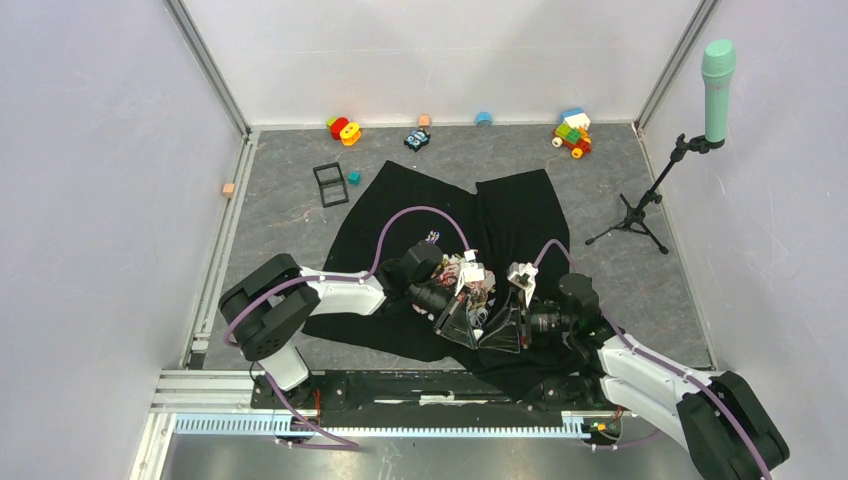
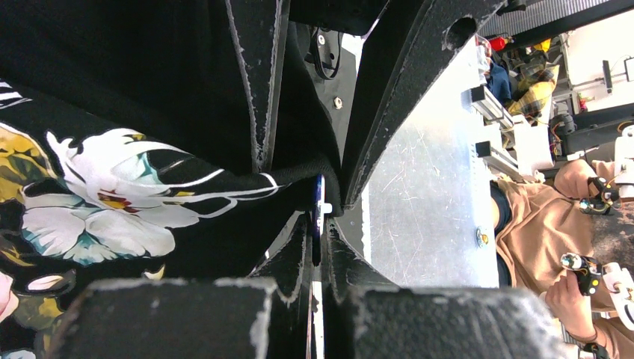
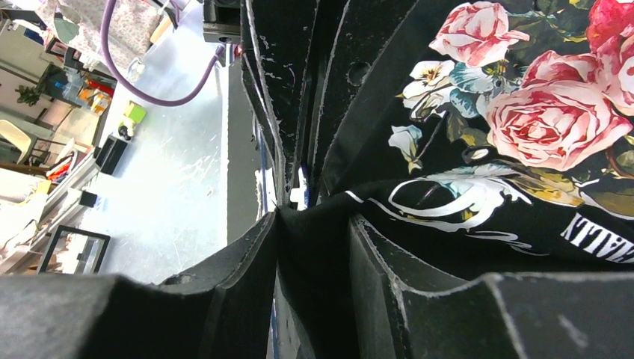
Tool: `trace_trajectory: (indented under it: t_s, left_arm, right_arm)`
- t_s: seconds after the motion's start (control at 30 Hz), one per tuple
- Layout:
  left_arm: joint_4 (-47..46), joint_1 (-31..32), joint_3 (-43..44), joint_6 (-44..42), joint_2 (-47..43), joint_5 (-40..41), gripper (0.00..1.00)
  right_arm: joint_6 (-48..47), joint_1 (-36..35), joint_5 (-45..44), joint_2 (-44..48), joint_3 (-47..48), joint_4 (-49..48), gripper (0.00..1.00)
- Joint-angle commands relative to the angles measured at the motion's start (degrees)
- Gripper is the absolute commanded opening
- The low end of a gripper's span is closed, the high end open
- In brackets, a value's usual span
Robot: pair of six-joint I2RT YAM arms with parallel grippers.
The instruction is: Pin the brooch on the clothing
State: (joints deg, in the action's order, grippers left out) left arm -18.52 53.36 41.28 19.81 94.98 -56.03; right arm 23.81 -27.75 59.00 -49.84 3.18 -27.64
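Blue and white are all I see of the brooch (image 2: 319,200): a thin edge-on sliver clamped between the closed fingers of my left pincer (image 2: 320,228), at the centre of the left wrist view. My right pincer (image 3: 314,218) grips a pinched-up ridge of the black T-shirt (image 3: 523,127), with cloth filling the gap between its fingers and the rose print off at two o'clock. In the left wrist view those same fingers point in from twelve o'clock, just beside the badge. From above, both pincers meet over the near half of the shirt, which is spread on the grey bench (image 1: 300,210), toward six o'clock from the toy blocks (image 1: 572,132) along the far wall. I judge this to be the pinning step itself: the badge is up against the raised fold, but not fastened as far as I can tell. The pin is hidden from me. The next move, I think, calls for holding the fold taut and making a small, straight push of the pin through the ridge, without letting the cloth slip free.
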Motion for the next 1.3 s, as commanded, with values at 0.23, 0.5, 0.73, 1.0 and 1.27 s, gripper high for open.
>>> trace_trajectory:
  t_s: [0.23,0.5,0.73,1.0,1.27]
  left_arm:
    - [-1.8,-0.2,0.6,-1.2,-1.5,-1.7,0.02]
    - [-1.8,-0.1,0.3,-1.3,-2.1,-1.7,0.02]
    - [-1.8,-0.2,0.2,-1.3,-2.4,-1.7,0.02]
    - [-1.8,-0.1,0.0,-1.5,-2.1,-1.5,0.02]
    - [-1.6,-0.2,0.1,-1.5,-3.0,-1.5,0.02]
  right_arm:
    - [4.2,-2.0,-2.6,-3.1,0.2,-10.2,0.41]
    - [6.4,-2.2,-3.1,-5.9,-0.1,-14.0,0.33]
    - [6.2,-2.2,-2.6,-5.5,-0.8,-13.6,0.32]
    - [4.1,-2.2,-1.9,0.8,0.1,-8.5,0.53]
    - [1.4,-2.1,-2.1,4.1,-0.9,-2.9,0.52]
